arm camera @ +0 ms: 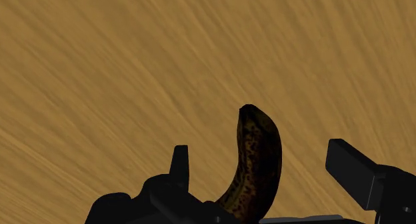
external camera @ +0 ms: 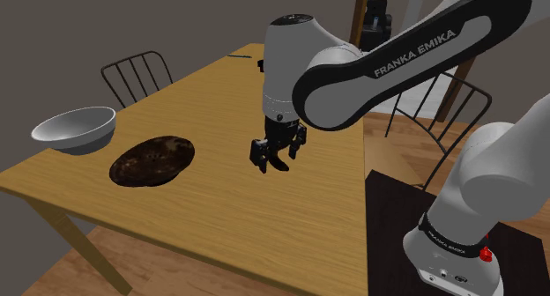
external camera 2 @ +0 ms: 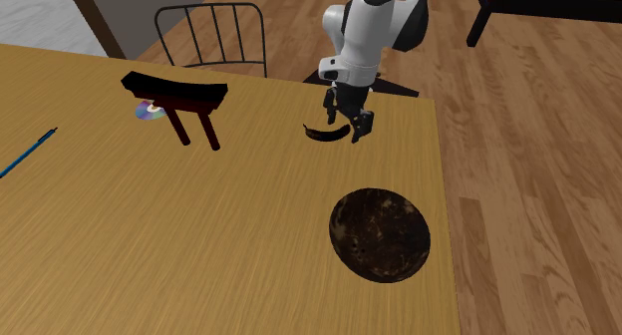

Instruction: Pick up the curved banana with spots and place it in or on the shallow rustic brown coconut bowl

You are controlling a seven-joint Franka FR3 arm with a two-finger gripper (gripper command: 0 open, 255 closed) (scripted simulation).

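A dark, spotted, curved banana (external camera 2: 323,135) lies on the wooden table (external camera 2: 150,243). My black gripper (external camera 2: 351,121) hangs just over one end of it, pointing down. In the wrist view the banana (arm camera: 257,166) lies between the two fingers (arm camera: 179,164), which stand wide apart and do not touch it, so my gripper (arm camera: 260,155) is open. In the shoulder view my gripper (external camera: 272,155) hovers low over the table's middle. The shallow dark brown bowl (external camera: 152,160) sits towards that view's left, apart from the hand, and appears again (external camera 2: 380,233) near the table edge.
A pale grey bowl (external camera: 75,129) stands beyond the brown one at the shoulder view's left. A small dark stand (external camera 2: 179,94) with a shiny disc (external camera 2: 150,111) beside it and a blue pen (external camera 2: 25,154) lie farther along the table. Metal chairs (external camera: 137,74) flank the table.
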